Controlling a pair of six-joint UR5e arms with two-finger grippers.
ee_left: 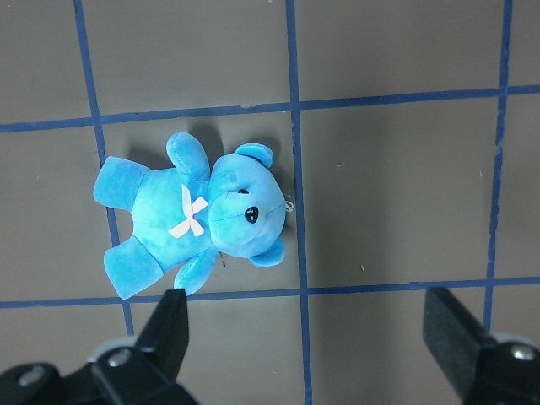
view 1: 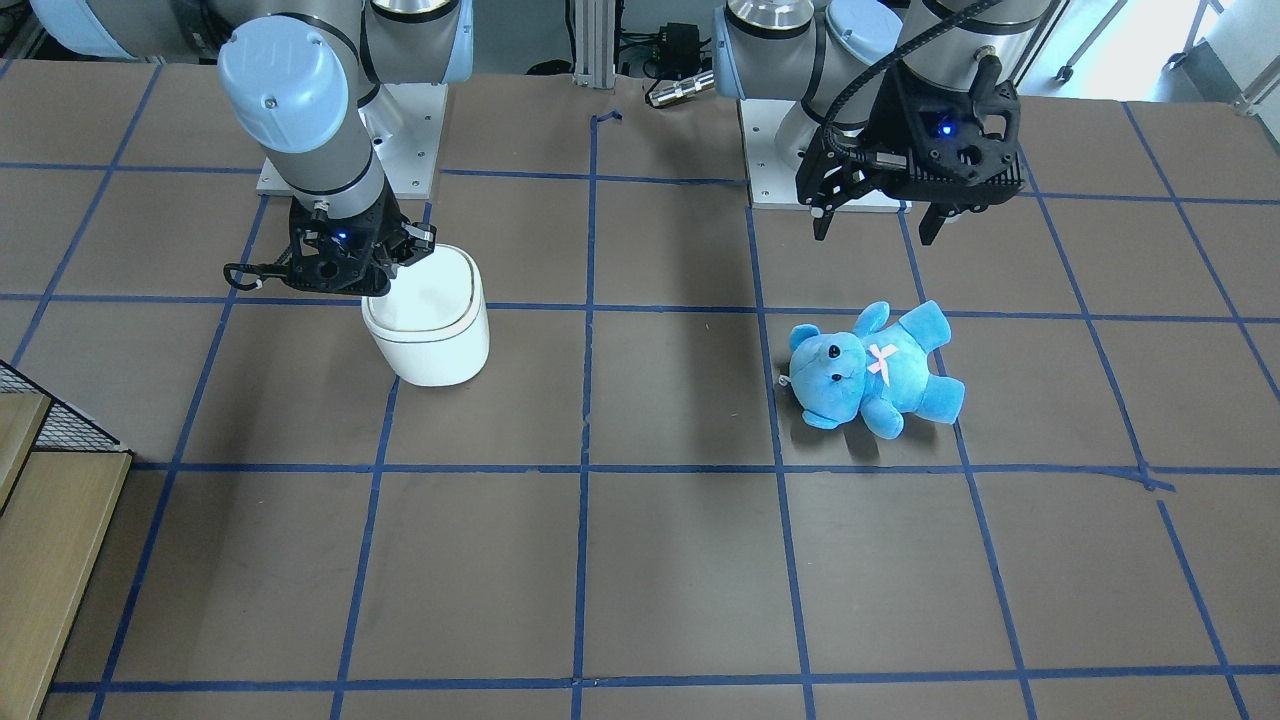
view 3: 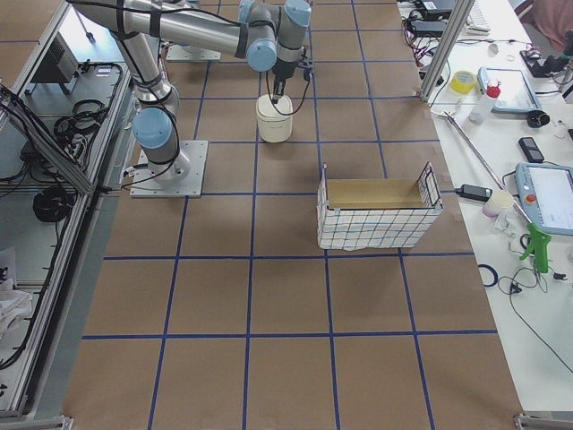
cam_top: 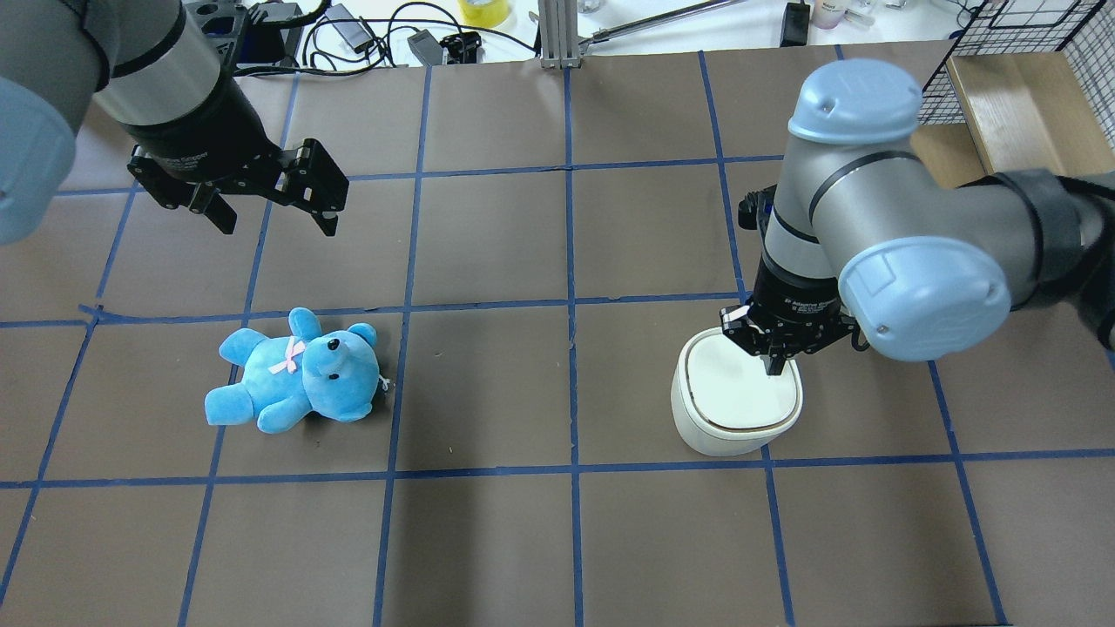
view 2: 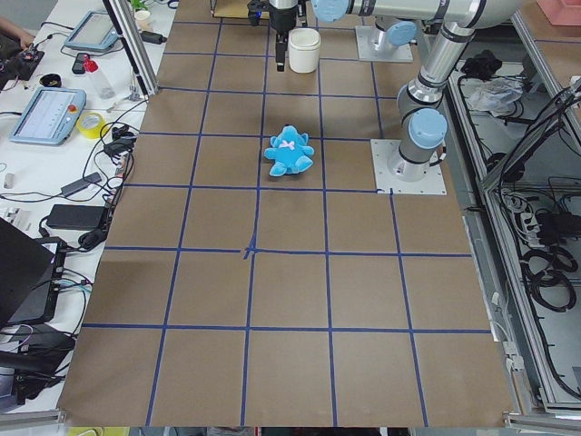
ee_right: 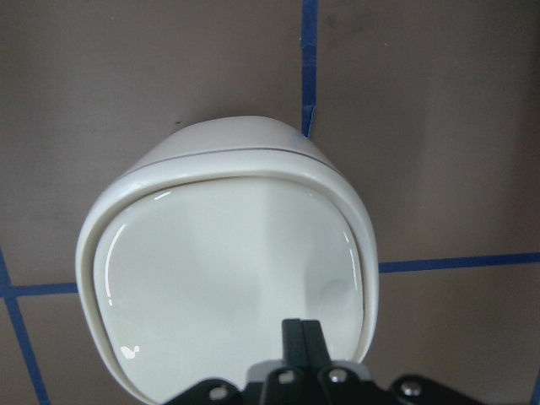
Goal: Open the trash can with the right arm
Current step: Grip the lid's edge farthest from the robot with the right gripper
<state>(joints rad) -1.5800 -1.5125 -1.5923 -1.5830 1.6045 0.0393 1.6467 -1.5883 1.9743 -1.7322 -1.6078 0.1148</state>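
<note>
The white trash can stands upright with its flat lid down; it also shows in the front view and fills the right wrist view. My right gripper is shut, its fingertips together and pressing on the lid near its edge. In the front view the right gripper sits at the can's left edge. My left gripper is open and empty, hovering above the table behind the blue teddy bear. The bear lies on its back in the left wrist view.
A wire-mesh basket with a wooden base stands on the table's right side, beyond the can. Blue tape lines grid the brown table. Cables, tablets and tape rolls lie on benches past the far edge.
</note>
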